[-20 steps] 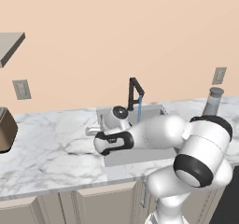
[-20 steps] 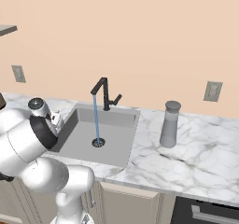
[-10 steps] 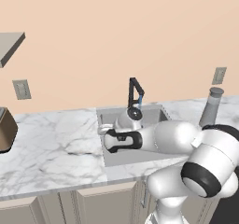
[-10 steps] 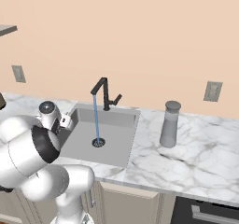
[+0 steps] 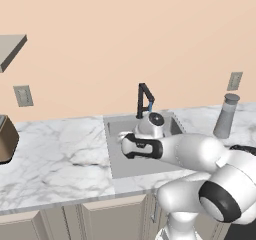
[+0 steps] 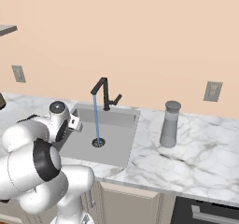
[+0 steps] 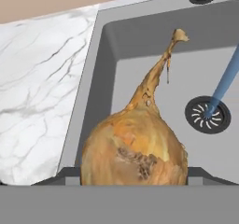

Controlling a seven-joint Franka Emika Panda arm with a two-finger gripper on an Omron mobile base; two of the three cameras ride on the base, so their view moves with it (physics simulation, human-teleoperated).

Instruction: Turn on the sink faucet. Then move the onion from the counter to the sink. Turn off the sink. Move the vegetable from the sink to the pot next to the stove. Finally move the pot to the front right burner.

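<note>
The golden-brown onion (image 7: pixel 135 146), with its thin stem tip pointing away, sits between the fingers of my gripper (image 7: pixel 133 172), which is shut on it. It hangs over the left part of the grey sink (image 7: pixel 154 64), above the basin floor. A blue stream of water (image 7: pixel 226 80) falls onto the drain (image 7: pixel 207 114). The black sink faucet (image 5: pixel 144 98) stands behind the basin and is running (image 6: pixel 96 120). My gripper (image 5: pixel 122 144) reaches over the basin's left half. White marble counter (image 7: pixel 42 78) lies to the left of the sink.
A grey lidded jar (image 6: pixel 169 124) stands on the counter right of the sink. A brown box-like object (image 5: pixel 6 139) sits at the far left. Wall outlets (image 5: pixel 23 95) (image 6: pixel 213 91) are on the wall behind. The cabinet fronts (image 5: pixel 110 214) run below the counter's edge.
The arm has swung right, from over the counter's edge to over the sink basin, with the onion in the gripper. Water keeps running.
</note>
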